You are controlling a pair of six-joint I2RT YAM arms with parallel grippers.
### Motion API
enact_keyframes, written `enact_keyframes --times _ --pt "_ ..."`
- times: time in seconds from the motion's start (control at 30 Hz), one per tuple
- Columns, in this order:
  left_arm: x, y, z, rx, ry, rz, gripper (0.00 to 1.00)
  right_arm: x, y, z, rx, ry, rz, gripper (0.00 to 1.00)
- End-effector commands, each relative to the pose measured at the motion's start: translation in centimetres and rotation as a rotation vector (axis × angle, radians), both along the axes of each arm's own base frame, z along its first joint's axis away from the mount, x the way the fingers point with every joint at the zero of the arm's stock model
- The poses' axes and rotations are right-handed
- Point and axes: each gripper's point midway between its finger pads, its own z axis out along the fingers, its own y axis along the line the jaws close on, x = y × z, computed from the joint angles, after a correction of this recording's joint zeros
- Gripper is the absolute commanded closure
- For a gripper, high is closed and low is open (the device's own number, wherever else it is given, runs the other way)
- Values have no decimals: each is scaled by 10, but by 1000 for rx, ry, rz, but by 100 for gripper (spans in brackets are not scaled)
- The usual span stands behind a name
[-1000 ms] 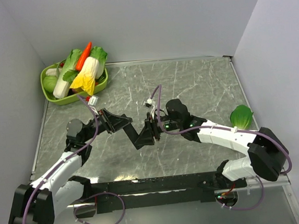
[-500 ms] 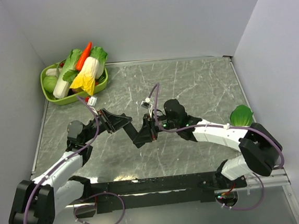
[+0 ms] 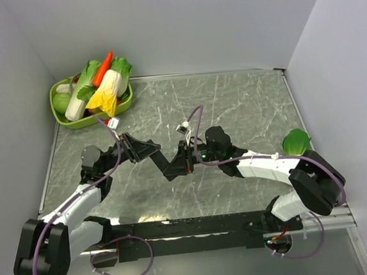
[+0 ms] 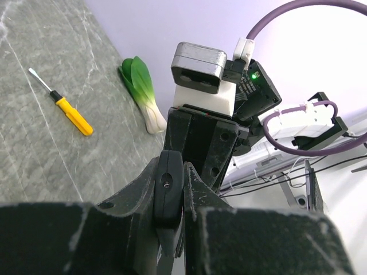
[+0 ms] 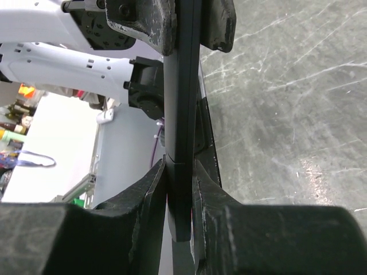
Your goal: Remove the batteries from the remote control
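Two arms meet above the middle of the grey marbled bench (image 3: 245,106), pale walls (image 3: 192,21) boxing it in, a green basket (image 3: 63,119) in the far left corner, and the left gripper (image 4: 171,200) and right gripper (image 5: 181,183) each clench the remote control (image 5: 182,103), seen edge-on, its battery cover impossible to make out.

Two arms: one left arm (image 3: 79,199), one right arm (image 3: 269,166). Two grippers: one left gripper (image 4: 172,217), one right gripper (image 5: 182,189). One remote (image 5: 182,97). One table (image 3: 245,106). One green tray (image 3: 73,123) at upper left, its vegetables heaped too closely to count, with one carrot (image 3: 102,68) on top. One loose bok choy (image 3: 296,143) at right. One yellow-handled screwdriver (image 4: 64,107).
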Motion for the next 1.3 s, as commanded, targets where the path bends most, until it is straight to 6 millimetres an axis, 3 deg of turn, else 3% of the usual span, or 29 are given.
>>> enact_keyframes --times 0.0,0.1,0.23,0.5,0.73,0.83,1.0,1.2,1.27 --pt "32 20 24 -25 -68 143 99 -10 -11 -28 -43 45 42 85" --pt "36 21 15 -11 -45 159 99 -11 -11 -35 -63 64 48 89" --pt "42 24 9 0 -21 187 99 -13 -18 -44 -93 85 23 76" --pt "50 25 5 9 -2 192 99 -8 -29 -64 -175 92 -66 72" --pt "54 32 2 -1 17 220 99 -9 -32 -71 -191 114 -81 68" --pt "53 34 -4 -6 32 245 99 -8 -32 -68 -188 125 -96 67" --pt "50 39 -35 18 90 280 99 0 -19 -44 -110 177 -104 48" --pt "41 36 -42 -23 109 242 99 9 -5 -33 -78 210 -93 39" --pt "40 35 -44 -21 110 238 99 16 -2 -32 -82 207 -118 30"
